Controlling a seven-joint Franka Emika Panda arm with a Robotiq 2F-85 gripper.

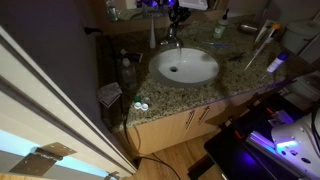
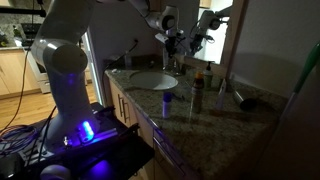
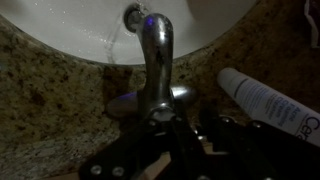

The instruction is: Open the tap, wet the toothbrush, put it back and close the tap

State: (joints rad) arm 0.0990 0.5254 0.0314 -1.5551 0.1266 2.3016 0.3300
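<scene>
Chrome tap (image 3: 155,60), white basin (image 3: 60,25) (speckled brown counter (image 3: 40,105)).

A white oval basin (image 1: 185,66) is set into the speckled granite counter (image 1: 240,76). The tap (image 3: 152,60) is mounted behind it, a white bottle (image 3: 262,100) beside.

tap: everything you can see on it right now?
The tap is small, shiny chrome: a short curved spout reaching over the white basin rim, rising from a round base on the speckled stone counter. It stands upright at the basin's edge. In the wrist view the gripper sits right at its top, hiding the lever; whether it grips cannot be told. Water is running. A white tube lies beside it, apart.
</scene>
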